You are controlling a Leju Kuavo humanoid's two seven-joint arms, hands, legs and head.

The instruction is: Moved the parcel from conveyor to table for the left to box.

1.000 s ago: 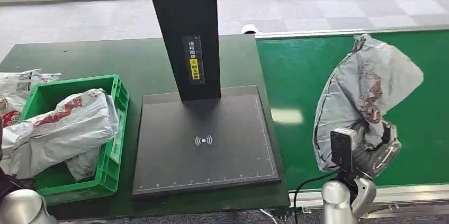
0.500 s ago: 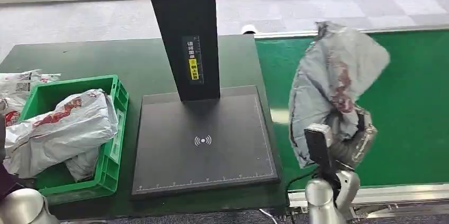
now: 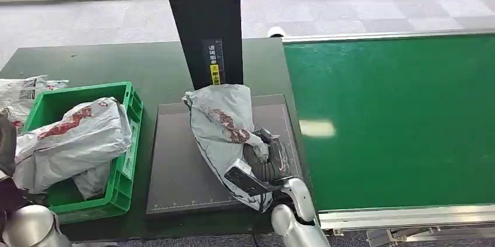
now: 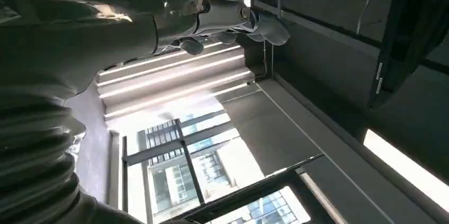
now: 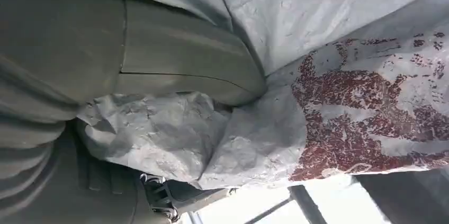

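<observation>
A grey plastic parcel with red print is held up over the black scanner plate on the table, just in front of the black post. My right hand grips the parcel's near end, low over the plate's right half. In the right wrist view the thick thumb presses into the crumpled parcel. My left hand is raised with its fingers apart and holds nothing; it points up at a ceiling and windows.
A green crate at the left of the plate holds another grey parcel. More parcels lie beyond the crate at the table's left edge. The green conveyor belt runs along the right.
My right hand has carried the parcel left, off the conveyor, and brought it over the scanner plate. The left arm has hardly moved.
</observation>
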